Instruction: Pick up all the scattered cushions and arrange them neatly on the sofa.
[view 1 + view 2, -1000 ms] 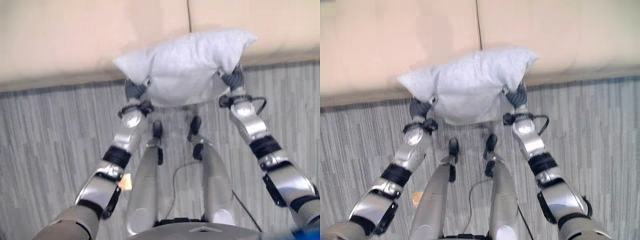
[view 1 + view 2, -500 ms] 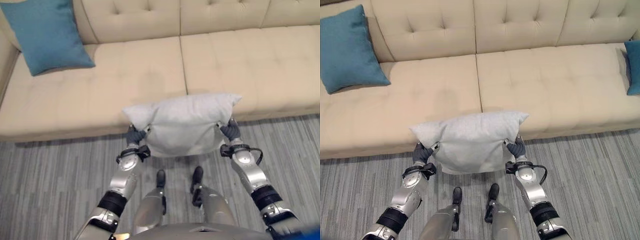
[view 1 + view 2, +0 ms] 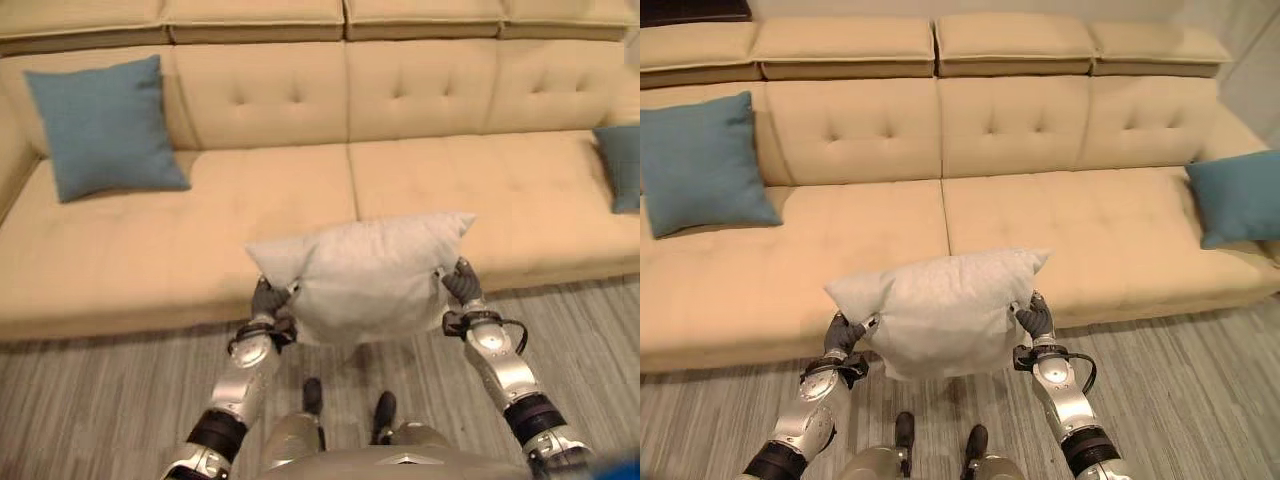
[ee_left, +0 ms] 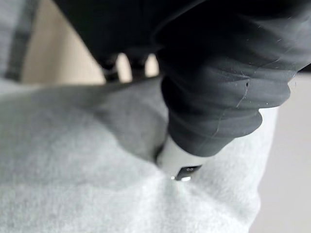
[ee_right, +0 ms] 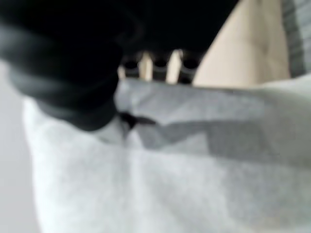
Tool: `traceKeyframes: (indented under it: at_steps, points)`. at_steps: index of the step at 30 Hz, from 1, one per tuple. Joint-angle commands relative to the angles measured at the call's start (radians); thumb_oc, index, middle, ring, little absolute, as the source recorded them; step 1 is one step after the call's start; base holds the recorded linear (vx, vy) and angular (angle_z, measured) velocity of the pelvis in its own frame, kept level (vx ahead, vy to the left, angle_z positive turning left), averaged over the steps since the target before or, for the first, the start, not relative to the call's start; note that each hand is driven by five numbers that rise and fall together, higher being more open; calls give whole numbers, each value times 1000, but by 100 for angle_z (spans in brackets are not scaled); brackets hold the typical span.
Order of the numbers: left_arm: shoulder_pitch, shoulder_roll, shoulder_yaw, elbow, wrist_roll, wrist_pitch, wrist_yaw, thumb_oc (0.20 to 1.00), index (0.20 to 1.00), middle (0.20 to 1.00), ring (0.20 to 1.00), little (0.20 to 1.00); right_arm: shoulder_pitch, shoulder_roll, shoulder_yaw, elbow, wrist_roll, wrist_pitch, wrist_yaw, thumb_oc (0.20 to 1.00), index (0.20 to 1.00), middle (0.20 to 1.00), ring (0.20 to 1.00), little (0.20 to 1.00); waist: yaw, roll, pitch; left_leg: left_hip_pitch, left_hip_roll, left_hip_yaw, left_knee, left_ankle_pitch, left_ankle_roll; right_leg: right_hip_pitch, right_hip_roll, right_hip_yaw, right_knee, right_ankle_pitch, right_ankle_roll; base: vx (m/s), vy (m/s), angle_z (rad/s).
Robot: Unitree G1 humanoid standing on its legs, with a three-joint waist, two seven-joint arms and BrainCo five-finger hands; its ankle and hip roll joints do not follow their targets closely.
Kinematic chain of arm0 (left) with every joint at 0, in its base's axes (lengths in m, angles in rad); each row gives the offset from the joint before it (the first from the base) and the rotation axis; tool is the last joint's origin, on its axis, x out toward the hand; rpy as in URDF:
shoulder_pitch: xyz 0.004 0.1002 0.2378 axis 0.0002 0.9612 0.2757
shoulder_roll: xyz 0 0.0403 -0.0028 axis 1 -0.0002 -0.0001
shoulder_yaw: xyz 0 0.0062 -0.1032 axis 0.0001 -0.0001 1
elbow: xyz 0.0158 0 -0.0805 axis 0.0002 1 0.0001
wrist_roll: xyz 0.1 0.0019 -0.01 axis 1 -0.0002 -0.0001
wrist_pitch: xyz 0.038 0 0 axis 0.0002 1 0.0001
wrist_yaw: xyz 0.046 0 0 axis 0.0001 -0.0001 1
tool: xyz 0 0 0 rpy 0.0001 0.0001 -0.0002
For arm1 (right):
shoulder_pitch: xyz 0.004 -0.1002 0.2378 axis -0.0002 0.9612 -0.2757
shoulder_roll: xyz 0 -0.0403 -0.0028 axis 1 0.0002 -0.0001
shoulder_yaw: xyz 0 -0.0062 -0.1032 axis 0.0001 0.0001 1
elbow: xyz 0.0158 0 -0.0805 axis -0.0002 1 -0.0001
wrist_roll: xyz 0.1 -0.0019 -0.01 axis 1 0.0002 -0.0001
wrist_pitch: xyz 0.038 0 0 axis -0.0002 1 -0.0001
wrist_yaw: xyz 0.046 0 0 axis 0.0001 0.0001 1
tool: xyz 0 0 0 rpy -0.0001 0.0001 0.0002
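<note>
A light grey cushion (image 3: 940, 310) hangs in the air in front of the beige sofa (image 3: 970, 220), held between both hands at the sofa's front edge. My left hand (image 3: 843, 335) pinches its left side, the thumb (image 4: 177, 165) pressed into the grey cloth (image 4: 73, 184). My right hand (image 3: 1035, 320) grips its right side, with fingers curled over the cushion's edge (image 5: 160, 63). One teal cushion (image 3: 700, 165) leans on the sofa's backrest at the far left. Another teal cushion (image 3: 1238, 195) lies at the sofa's far right end.
The sofa seat between the two teal cushions is bare tufted upholstery (image 3: 440, 170). Grey striped floor (image 3: 1200, 400) runs along the sofa's front.
The camera has tilted up, bringing the whole sofa and both teal cushions into the picture. The grey cushion stays held between both hands, level with the seat's front edge.
</note>
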Motion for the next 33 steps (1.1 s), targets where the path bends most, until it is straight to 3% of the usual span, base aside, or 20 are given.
traceKeyframes:
  at_steps: [1,4,6,9,11,13,17,19,20,22,25,26,28,30,31,33]
  points:
    - [-49,17,-12,-124,38,-74,-40,200,200,200,200,200,-78,20,16,-91,-18,-77,36,200,200,200,200,200,40,4,-8,-17,-6,-16,83,-59,-25,9,-67,2,246,108,131,87,234,-29]
    - [-52,31,-14,-125,66,-71,-40,200,200,200,200,200,-78,35,19,-95,-8,-79,40,200,200,200,200,200,36,15,0,33,-6,-22,76,-91,-11,-66,-79,-25,312,87,103,155,171,-14]
    - [-43,31,-6,-130,63,-71,-43,200,200,200,200,200,-85,35,25,-91,-7,-78,44,200,200,200,200,200,35,15,-1,64,-11,-34,56,-104,-15,-99,-93,-54,222,80,91,226,40,-12]
    - [-46,31,-3,-119,57,-68,-48,200,200,200,200,200,-95,21,24,-105,-2,-76,45,200,200,200,200,200,9,-8,4,96,-36,-71,53,-129,-27,-122,-48,4,-9,100,88,260,-51,4]
    - [-51,28,2,-111,63,-67,-45,200,200,200,200,200,-109,15,32,-107,-5,-75,44,200,200,200,200,200,3,-12,4,116,-34,-84,57,-151,-37,-121,-40,5,-98,135,98,260,-59,45]
    - [-44,20,9,-109,69,-71,-49,200,200,200,200,200,-105,10,35,-106,-13,-75,53,200,200,200,200,200,8,-17,-14,135,-43,-92,76,-176,-43,-90,-37,-3,-99,142,99,301,-59,45]
    - [-44,14,3,-103,59,-74,-51,200,200,200,200,200,-92,-4,30,-111,-17,-75,55,200,200,200,200,200,-7,-14,-33,148,-33,-118,95,-176,-61,-64,-11,29,-83,115,82,206,-47,32]
    - [-44,5,-2,-104,49,-72,-61,200,200,200,200,200,-75,-11,21,-116,-17,-75,59,200,200,200,200,200,-13,-8,-40,135,-15,-129,156,-148,-101,-36,-8,-11,-86,97,62,279,-167,24]
    - [-59,0,-23,-102,41,-70,-74,200,200,200,200,200,-62,-24,9,-126,-1,-80,55,200,200,200,200,200,-23,-20,-33,64,19,-121,295,-111,-134,1,-5,-34,-97,75,38,229,-235,63]
    - [-66,-6,-34,-105,33,-66,-74,200,200,200,200,200,-59,-30,3,-129,7,-80,45,200,200,200,200,200,-22,-28,-22,12,41,-97,347,-88,-136,31,-3,-58,-110,58,26,161,-172,96]
    - [-70,-9,-42,-100,35,-63,-76,200,200,200,200,200,-58,-27,-3,-127,14,-77,42,200,200,200,200,200,-14,-38,-17,-40,37,-77,303,-110,-119,58,-3,-69,-138,48,29,124,-63,32]
    - [-68,-7,-43,-101,44,-56,-78,200,200,200,200,200,-62,-22,-6,-126,21,-77,41,200,200,200,200,200,-10,-42,-22,-74,35,-65,219,-101,-106,75,9,-62,-161,44,35,222,-8,23]
    - [-61,-7,-42,-104,50,-50,-77,200,200,200,200,200,-65,-20,-1,-119,13,-77,39,200,200,200,200,200,4,-30,-23,-111,50,-52,97,1,-110,104,34,-49,-173,27,37,255,28,10]
    - [-57,-8,-39,-106,51,-49,-76,200,200,200,200,200,-65,-20,-2,-118,10,-77,38,200,200,200,200,200,13,-30,-21,-112,51,-53,72,21,-115,118,37,-42,-172,17,35,164,41,-7]
    - [-49,-8,-31,-109,54,-49,-74,200,200,200,200,200,-65,-17,1,-109,6,-77,37,200,200,200,200,200,25,-24,-21,-149,57,-47,19,72,-126,143,50,-31,-172,-3,32,213,79,-16]
    - [-38,-6,-20,-111,51,-49,-77,200,200,200,200,200,-64,-12,1,-110,4,-74,44,200,200,200,200,200,33,-22,-29,-133,62,-37,5,76,-123,161,56,-25,-166,-18,32,249,116,-20]
